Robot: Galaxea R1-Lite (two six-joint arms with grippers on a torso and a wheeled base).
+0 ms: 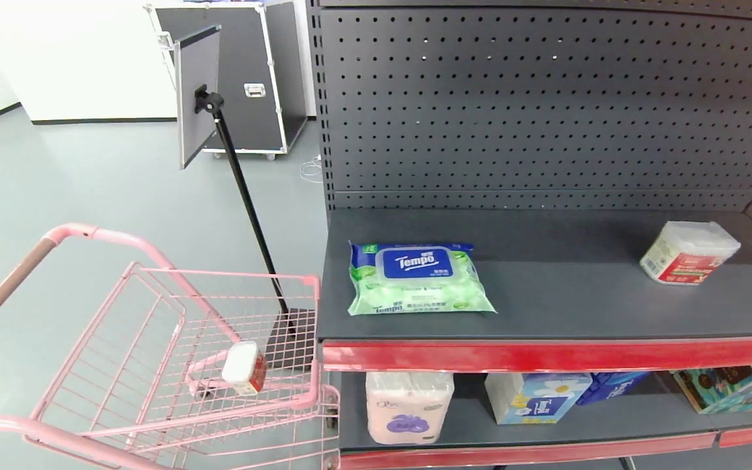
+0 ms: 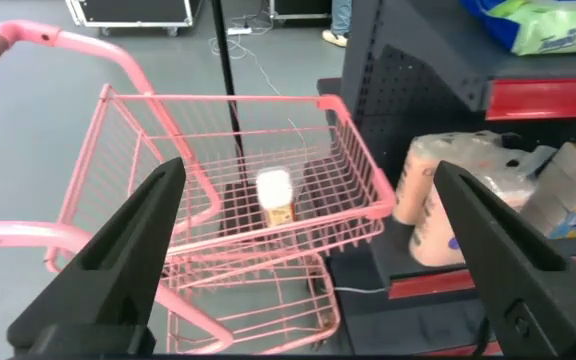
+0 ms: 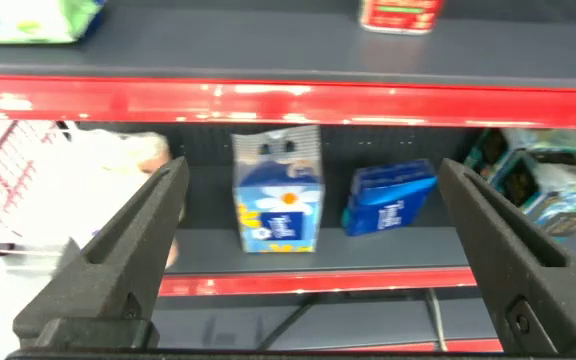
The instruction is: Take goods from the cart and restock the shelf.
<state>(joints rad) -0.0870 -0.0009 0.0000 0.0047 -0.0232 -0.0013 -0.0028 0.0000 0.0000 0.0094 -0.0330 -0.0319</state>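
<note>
A white tub (image 1: 243, 367) lies in the pink cart (image 1: 219, 274) parked left of the shelf (image 1: 578, 294), with the left gripper (image 2: 310, 170) spread wide facing it. On the shelf, a wipes pack (image 1: 415, 277) lies at left and a second tub (image 1: 689, 251) at far right. The right gripper (image 3: 313, 165), also wide open, faces the lower tier.

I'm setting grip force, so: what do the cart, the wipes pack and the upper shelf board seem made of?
Cart: probably coated metal wire, glossy pink; thin rods form a grid.
Wipes pack: soft plastic film, shiny and wrinkled at the edges.
Shelf board: likely painted sheet metal, matte dark grey, flat, with a perforated back panel.
</note>
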